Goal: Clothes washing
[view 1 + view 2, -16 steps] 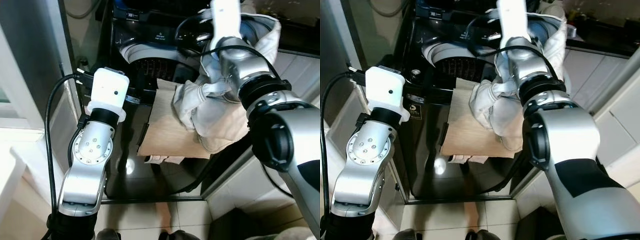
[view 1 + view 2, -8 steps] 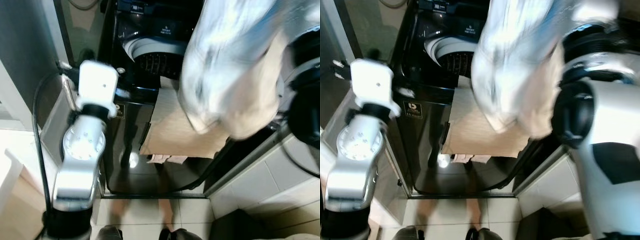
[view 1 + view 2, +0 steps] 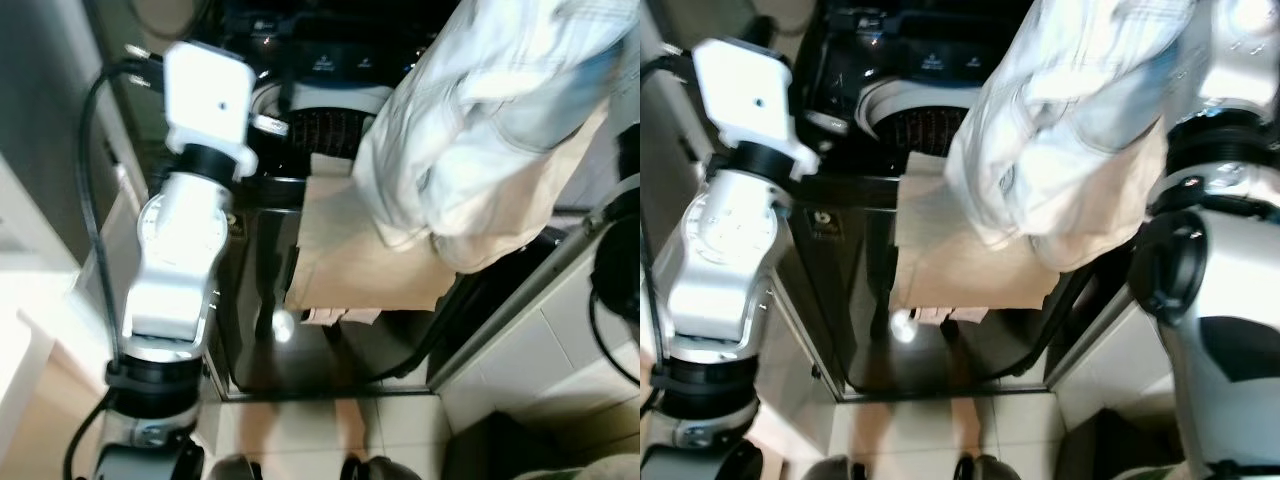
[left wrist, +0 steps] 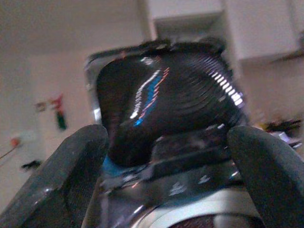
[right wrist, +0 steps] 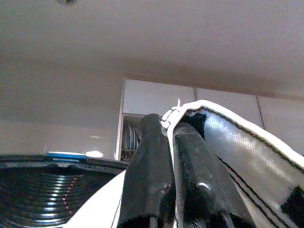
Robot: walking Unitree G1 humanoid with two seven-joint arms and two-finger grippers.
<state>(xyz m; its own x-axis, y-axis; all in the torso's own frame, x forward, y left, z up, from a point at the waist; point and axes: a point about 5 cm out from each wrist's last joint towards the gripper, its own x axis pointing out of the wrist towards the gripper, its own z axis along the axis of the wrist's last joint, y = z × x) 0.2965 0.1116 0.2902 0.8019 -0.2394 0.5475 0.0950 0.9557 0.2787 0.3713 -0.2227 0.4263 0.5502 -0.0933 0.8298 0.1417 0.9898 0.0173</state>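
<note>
Nearest the camera, the pale tiled floor (image 3: 380,425) runs up to the glossy black front of the top-loading washing machine (image 3: 270,290). Over that front panel hangs a tan, flat fabric piece (image 3: 350,260), its upper edge caught at the machine's rim and its lower edge loose.

Above and in front of it hangs the bundle of pale blue-and-white checked and cream clothes (image 3: 1070,130) — lifted clear of the machine, its long axis running from high on the robot's right down toward the tub. In the right wrist view the right gripper (image 5: 173,156) has its two black fingers pinched together on a white hem of that cloth, so it carries the load.

The left gripper (image 4: 166,156) is spread wide and empty, raised at the machine's left side, its fingers framing the dark ribbed lid.

Further back lies the round drum opening with its white ring (image 3: 320,115), then the dark control panel (image 3: 330,60).

The drum lies below and to the left of the hanging bundle — the right arm is the one placed to lower it in, I judge.
</note>
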